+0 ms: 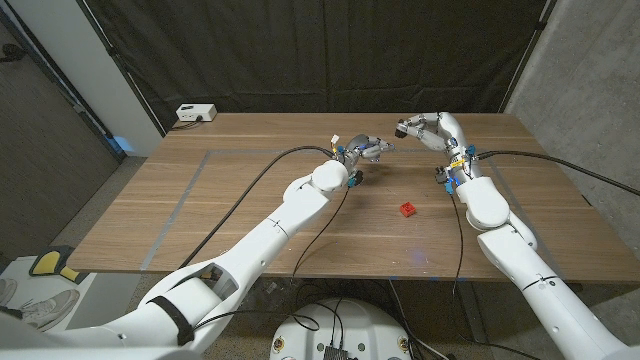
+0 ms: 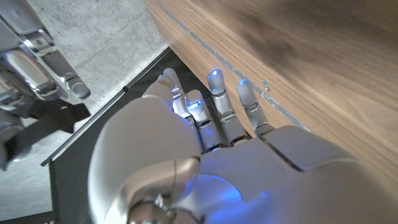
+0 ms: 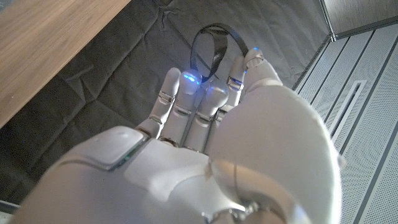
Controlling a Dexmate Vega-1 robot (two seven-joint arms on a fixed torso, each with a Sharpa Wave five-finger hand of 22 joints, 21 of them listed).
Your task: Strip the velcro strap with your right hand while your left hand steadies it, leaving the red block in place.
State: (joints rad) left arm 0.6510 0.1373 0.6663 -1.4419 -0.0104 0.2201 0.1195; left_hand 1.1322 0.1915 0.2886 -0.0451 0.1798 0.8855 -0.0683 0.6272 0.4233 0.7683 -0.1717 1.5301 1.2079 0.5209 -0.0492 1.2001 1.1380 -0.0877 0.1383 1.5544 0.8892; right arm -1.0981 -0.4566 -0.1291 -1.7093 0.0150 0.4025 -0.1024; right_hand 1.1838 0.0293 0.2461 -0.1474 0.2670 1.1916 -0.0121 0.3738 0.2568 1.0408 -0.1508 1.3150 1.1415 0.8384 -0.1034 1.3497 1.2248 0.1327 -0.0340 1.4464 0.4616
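The red block [image 1: 408,210] sits on the wooden table [image 1: 250,190], in front of and between both hands. My right hand [image 1: 424,129] is raised above the far part of the table. In the right wrist view, the right hand [image 3: 205,124] pinches a black velcro strap [image 3: 209,45] that curls into a loop above its fingertips. My left hand [image 1: 369,150] hovers just to the left of the right hand, a small gap apart. In the left wrist view, the left hand's [image 2: 205,143] fingers reach out straight with nothing in them.
A white box [image 1: 195,113] stands at the table's far left corner. Pale tape lines [image 1: 190,185] mark a rectangle across most of the table. A dark curtain hangs behind the table. Black cables trail along both arms.
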